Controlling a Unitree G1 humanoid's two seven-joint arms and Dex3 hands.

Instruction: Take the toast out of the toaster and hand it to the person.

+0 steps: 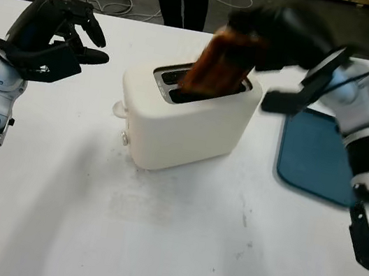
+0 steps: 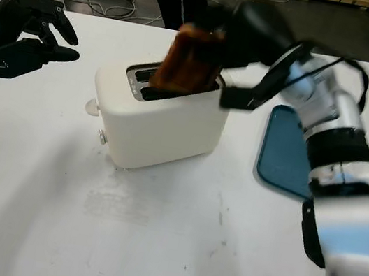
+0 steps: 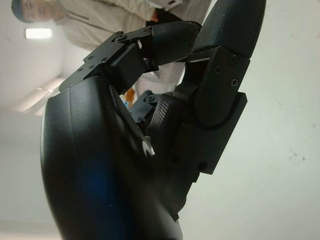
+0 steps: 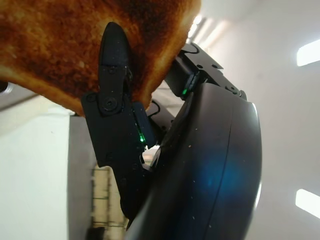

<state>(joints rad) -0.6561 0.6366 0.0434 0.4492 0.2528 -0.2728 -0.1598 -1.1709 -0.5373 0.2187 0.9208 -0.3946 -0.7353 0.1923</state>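
Right hand [image 1: 276, 33] clamps the toast [image 1: 218, 62] near its top edge; slice partly lifted, lower end in the toaster [image 1: 180, 120] slot, tilted. Toaster sits mid-bench, toward the far edge; blue tray [image 1: 315, 160] just beside it on the right. Left hand [image 1: 53, 34] nearly closed, raised over the bench's left side. Risks: the tilted slice could catch the slot rim and drag the toaster, or crumble at the pinch and fall. Person [image 3: 115, 20] stands beyond the far edge.
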